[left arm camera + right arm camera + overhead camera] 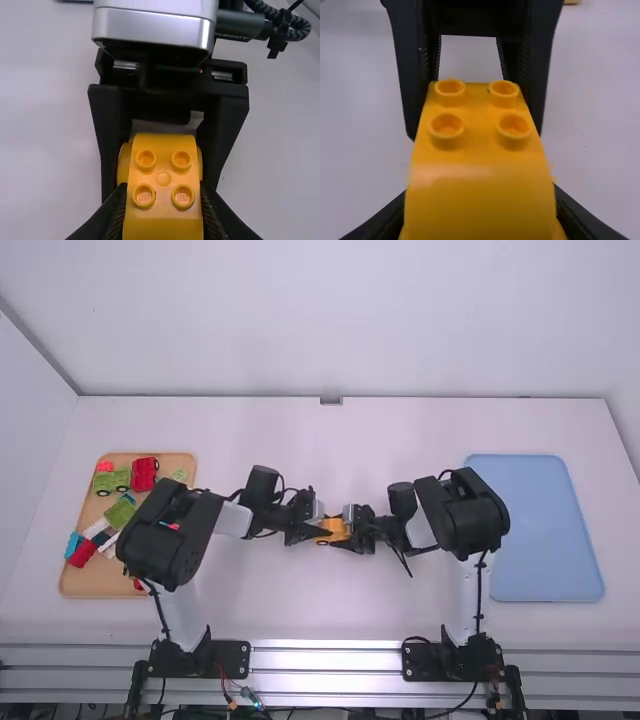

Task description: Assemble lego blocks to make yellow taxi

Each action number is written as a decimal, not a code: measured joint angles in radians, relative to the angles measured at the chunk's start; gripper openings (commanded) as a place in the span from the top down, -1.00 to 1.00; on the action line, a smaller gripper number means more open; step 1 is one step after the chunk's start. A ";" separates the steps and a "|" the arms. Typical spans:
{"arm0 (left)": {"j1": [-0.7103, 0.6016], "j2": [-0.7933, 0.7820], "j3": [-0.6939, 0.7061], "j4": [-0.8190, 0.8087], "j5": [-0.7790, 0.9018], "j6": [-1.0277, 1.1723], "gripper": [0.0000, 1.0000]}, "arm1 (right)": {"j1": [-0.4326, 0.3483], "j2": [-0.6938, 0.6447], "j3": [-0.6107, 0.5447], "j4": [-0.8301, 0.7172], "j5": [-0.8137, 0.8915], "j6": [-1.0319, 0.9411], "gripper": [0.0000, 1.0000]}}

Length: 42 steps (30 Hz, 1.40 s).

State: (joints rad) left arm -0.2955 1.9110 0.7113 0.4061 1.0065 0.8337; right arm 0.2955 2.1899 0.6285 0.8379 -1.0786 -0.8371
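Note:
In the high view, my left gripper point(318, 532) and my right gripper point(352, 531) face each other at mid-table, with a yellow-orange taxi body point(333, 528) between them. In the left wrist view, my left gripper point(163, 202) is shut on the sides of the studded yellow body point(163, 167); rounded yellow parts bulge beside it, between the other gripper's fingers. My right gripper point(480, 205) holds the body's sloped near end in the right wrist view, where four-stud yellow bricks point(477, 145) face up. Whether it is one piece or joined pieces, I cannot tell.
A wooden tray point(80, 585) at the left holds green, red, white and blue blocks, with the left arm reaching over its right side. At the right, a blue tray point(545, 530) lies beyond the right arm's elbow.

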 measured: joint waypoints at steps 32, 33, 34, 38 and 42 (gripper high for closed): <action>-0.035 -0.040 -0.076 0.105 -0.122 -0.005 0.97 | 0.001 0.000 0.000 -0.002 -0.005 0.000 0.07; -0.040 -0.046 -0.075 0.096 -0.136 -0.014 0.97 | 0.001 0.000 0.000 -0.002 -0.004 -0.001 0.07; -0.040 -0.047 -0.074 0.090 -0.138 -0.016 0.97 | 0.001 0.000 0.000 -0.002 -0.004 -0.001 0.07; -0.042 -0.056 -0.044 0.012 -0.153 -0.026 0.97 | 0.001 0.000 0.000 -0.001 -0.002 0.000 0.07; -0.042 -0.056 -0.010 -0.068 -0.155 -0.003 0.97 | 0.001 0.000 0.000 -0.001 -0.002 0.000 0.07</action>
State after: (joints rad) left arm -0.3378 1.8545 0.7017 0.3378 0.8513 0.8310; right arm 0.2962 2.1899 0.6289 0.8371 -1.0809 -0.8368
